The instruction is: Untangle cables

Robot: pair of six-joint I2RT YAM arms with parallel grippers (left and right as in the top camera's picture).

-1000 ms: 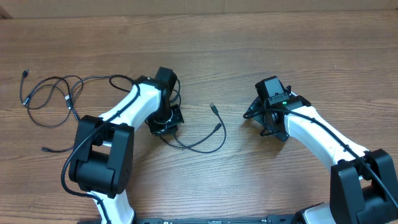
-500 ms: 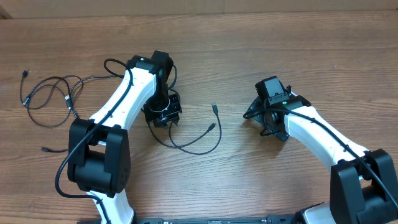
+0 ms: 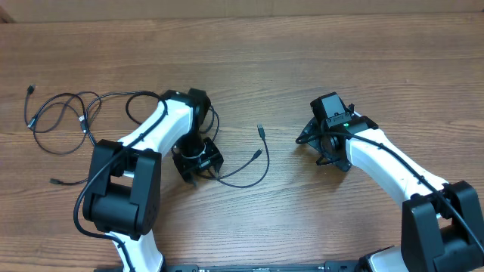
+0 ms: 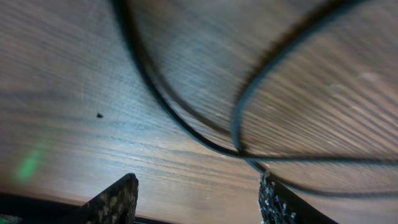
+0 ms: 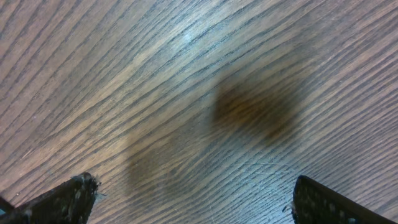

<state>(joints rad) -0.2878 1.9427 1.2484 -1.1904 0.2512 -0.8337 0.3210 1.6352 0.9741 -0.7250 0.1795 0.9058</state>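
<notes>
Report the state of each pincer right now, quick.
Left pincer: open, holding nothing; a cable lies on the table just ahead of it.
Right pincer: open wide, empty, above the table.

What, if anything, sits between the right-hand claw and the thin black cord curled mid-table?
Nothing visible does. Only bare brown wooden table lies between the right gripper and the thin black cable. The left gripper hangs open over the cable's far side, outside that path.

No legible txt, labels or nos. anywhere.
</notes>
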